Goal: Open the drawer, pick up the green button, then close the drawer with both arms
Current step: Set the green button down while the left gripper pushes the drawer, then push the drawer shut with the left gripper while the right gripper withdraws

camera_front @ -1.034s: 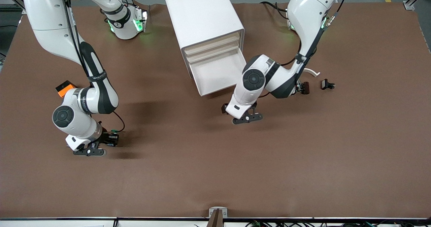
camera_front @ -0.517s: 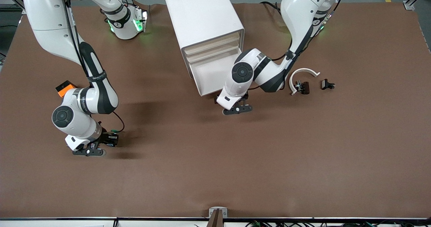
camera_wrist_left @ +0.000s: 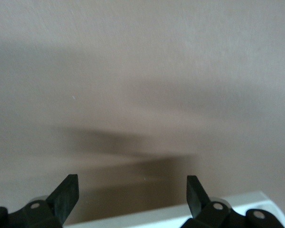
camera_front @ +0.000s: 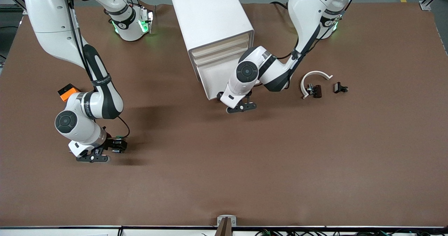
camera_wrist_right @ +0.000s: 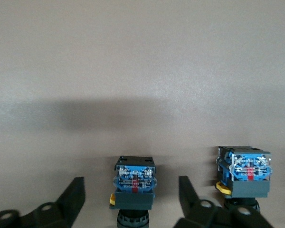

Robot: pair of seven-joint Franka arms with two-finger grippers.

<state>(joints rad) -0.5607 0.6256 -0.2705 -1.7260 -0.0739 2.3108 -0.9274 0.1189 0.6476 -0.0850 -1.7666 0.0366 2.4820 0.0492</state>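
The lowest drawer (camera_front: 218, 78) of the white cabinet (camera_front: 210, 15) stands pulled out, and its tray looks bare. My left gripper (camera_front: 241, 107) hangs open just off the drawer's front edge, whose white lip (camera_wrist_left: 180, 213) shows between its fingers in the left wrist view (camera_wrist_left: 131, 194). Toward the right arm's end of the table, my right gripper (camera_front: 92, 158) is low and open. A button (camera_wrist_right: 134, 183) with a bluish base lies loose between its fingers (camera_wrist_right: 130, 199), its cap hidden there. The front view shows a hint of green on this button (camera_front: 117, 144).
A second button (camera_wrist_right: 243, 173) with a bluish base lies beside the first. An orange block (camera_front: 66, 91) sits beside the right forearm. Toward the left arm's end lie a white curved piece (camera_front: 315, 76) and two small black parts (camera_front: 315, 90) (camera_front: 340, 88).
My right gripper has opened and let go of the button, which now rests on the table. My left gripper has moved toward the front edge of the open drawer.
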